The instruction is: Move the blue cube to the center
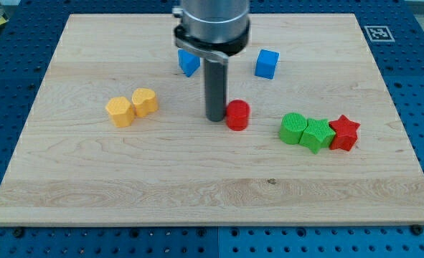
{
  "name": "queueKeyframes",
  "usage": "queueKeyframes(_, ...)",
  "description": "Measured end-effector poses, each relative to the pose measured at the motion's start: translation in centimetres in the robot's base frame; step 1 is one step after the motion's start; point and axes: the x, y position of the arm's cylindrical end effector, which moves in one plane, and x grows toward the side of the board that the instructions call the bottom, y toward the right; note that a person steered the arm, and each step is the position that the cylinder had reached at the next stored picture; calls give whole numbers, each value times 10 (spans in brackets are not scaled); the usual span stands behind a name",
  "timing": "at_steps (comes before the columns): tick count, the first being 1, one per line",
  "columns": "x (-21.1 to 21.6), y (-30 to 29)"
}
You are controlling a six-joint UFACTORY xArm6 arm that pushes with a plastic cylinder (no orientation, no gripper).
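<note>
A blue cube (267,63) sits on the wooden board (90,179) near the view's top, right of the arm. A second blue block (189,63) lies left of the arm, partly hidden by it. My tip (216,117) rests on the board near the middle, right beside a red cylinder (237,115) on its left side. The blue cube is up and to the right of my tip, well apart from it.
Two yellow blocks (132,107) sit side by side at the view's left. At the right, a green cylinder (293,128), a green block (316,134) and a red star (344,132) form a touching row. A marker tag (377,32) is at the board's top right corner.
</note>
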Motion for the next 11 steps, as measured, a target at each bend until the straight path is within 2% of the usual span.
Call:
queueKeyframes(2, 8, 64)
queueKeyframes(4, -43, 125)
queueKeyframes(5, -53, 170)
queueKeyframes(6, -85, 189)
queueKeyframes(7, -114, 188)
queueKeyframes(11, -135, 77)
